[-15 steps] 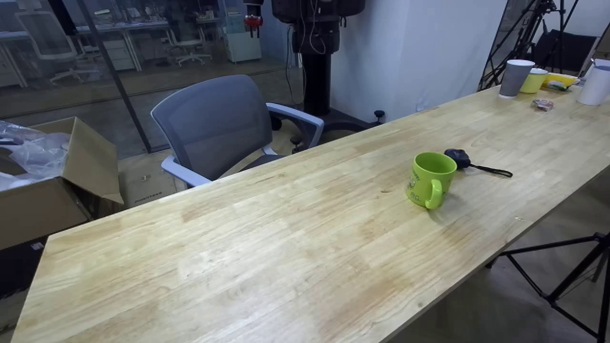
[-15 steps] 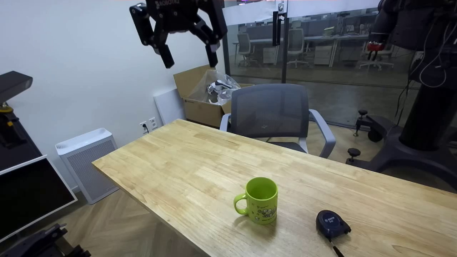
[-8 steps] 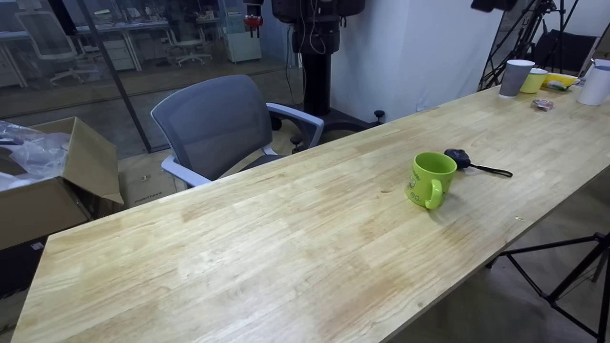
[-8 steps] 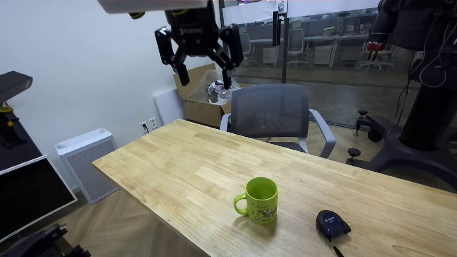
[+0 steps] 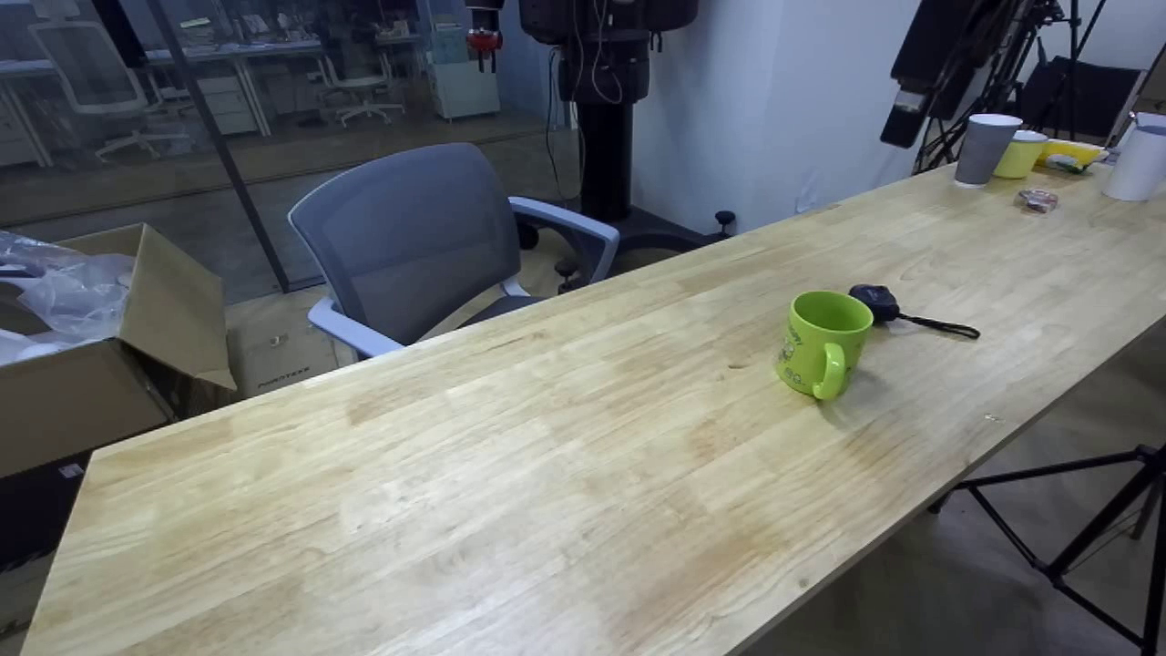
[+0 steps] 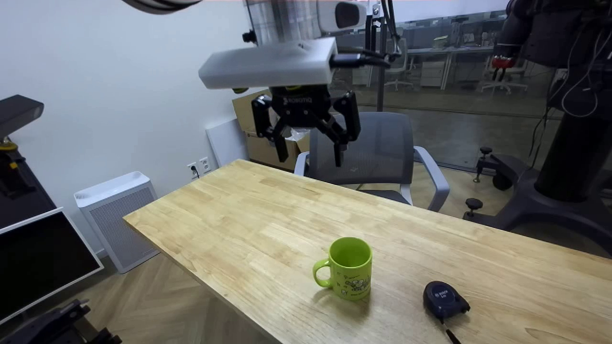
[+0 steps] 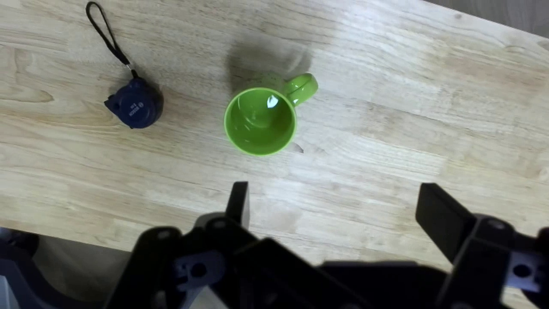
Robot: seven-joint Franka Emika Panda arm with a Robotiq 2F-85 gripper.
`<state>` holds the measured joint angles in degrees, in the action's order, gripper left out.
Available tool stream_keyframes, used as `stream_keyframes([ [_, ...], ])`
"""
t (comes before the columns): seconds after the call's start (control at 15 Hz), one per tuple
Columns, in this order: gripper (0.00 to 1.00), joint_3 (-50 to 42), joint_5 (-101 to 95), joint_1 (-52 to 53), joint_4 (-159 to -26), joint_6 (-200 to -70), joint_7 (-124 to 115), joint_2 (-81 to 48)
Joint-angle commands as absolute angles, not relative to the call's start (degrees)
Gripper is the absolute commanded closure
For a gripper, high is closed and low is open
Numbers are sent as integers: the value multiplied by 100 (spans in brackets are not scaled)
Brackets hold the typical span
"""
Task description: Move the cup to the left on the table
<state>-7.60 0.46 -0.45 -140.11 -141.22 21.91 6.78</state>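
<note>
The lime-green cup (image 6: pixel 350 270) stands upright on the wooden table (image 6: pixel 229 215). It also shows in an exterior view (image 5: pixel 827 346) with its handle toward the front edge. In the wrist view the cup (image 7: pixel 260 121) is seen from above, its handle at upper right. My gripper (image 6: pixel 311 156) is open and empty, high above the table. In the wrist view the gripper (image 7: pixel 334 189) shows wide-apart fingers, with the cup above and left of the gap, apart from them. Only part of the finger (image 5: pixel 904 117) shows at the top of an exterior view.
A dark blue tape measure (image 6: pixel 444 301) with a strap lies beside the cup. A grey-white cup (image 5: pixel 987 150), a yellow-green cup (image 5: pixel 1020 155) and a white container (image 5: pixel 1137 164) stand at the table's far end. A chair (image 6: pixel 361 148) stands at the long edge.
My gripper has come down and moved right in an exterior view, and part of it has come into view at the top of the exterior picture. It stays open. The cup has not moved.
</note>
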Motion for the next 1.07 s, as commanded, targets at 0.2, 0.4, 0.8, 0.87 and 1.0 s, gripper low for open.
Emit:
stream_keyframes([
  [0.2, 0, -578, -151, -160, -13561, -14200, 1951, 68],
  [0.4, 0, -555, -336, -210, -13460, -14300, 1816, -296],
  [0.8, 0, -510, -427, -294, -13528, -14343, 1930, -519],
  [0.87, 0, -499, -426, -303, -13528, -14344, 1935, -543],
  [1.0, 0, -488, -425, -311, -13529, -14344, 1937, -538],
])
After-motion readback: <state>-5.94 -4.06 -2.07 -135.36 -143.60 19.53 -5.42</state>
